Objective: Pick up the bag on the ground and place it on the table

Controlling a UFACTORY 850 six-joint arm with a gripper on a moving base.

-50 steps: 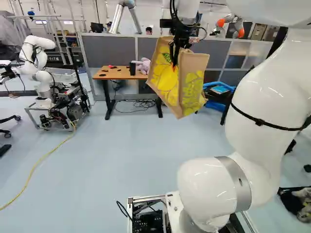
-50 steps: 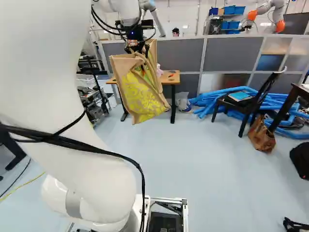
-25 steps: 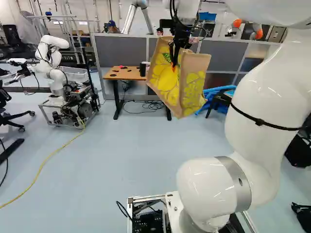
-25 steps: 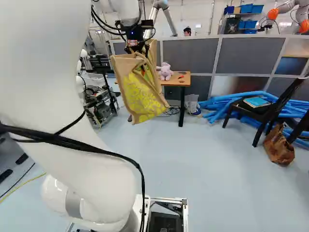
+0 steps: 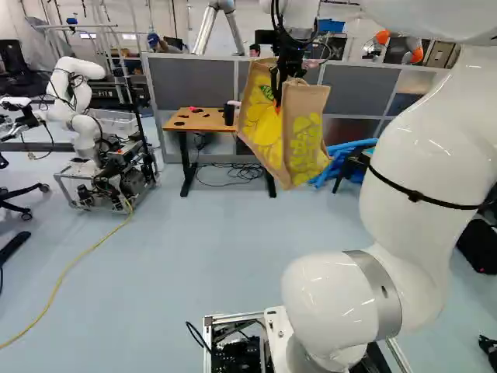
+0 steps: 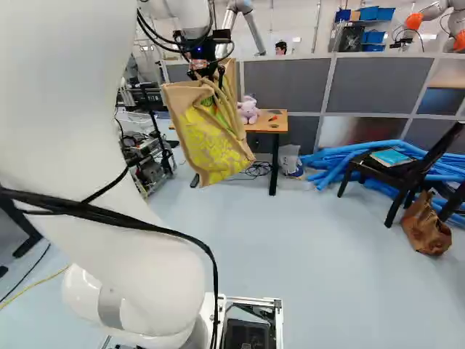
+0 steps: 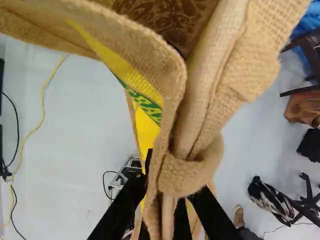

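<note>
1. Hanging high over the floor (image 5: 194,256) is the bag (image 5: 308,144), not on the bench (image 5: 206,119).
2. The tool (image 5: 280,95) pinches its handle (image 7: 168,212) tight.
3. The bench stands behind the bag.
4. A soft toy (image 6: 248,111) and a black cup (image 5: 229,114) sit on the bench.
5. A chair (image 6: 385,169) stands by blue tubes (image 6: 330,158).

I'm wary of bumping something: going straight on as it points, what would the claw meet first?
Probably the floor, the hanging bag touching it before the claw does: the claw points down and the bag would travel along. The bag hides much of that line.
</note>
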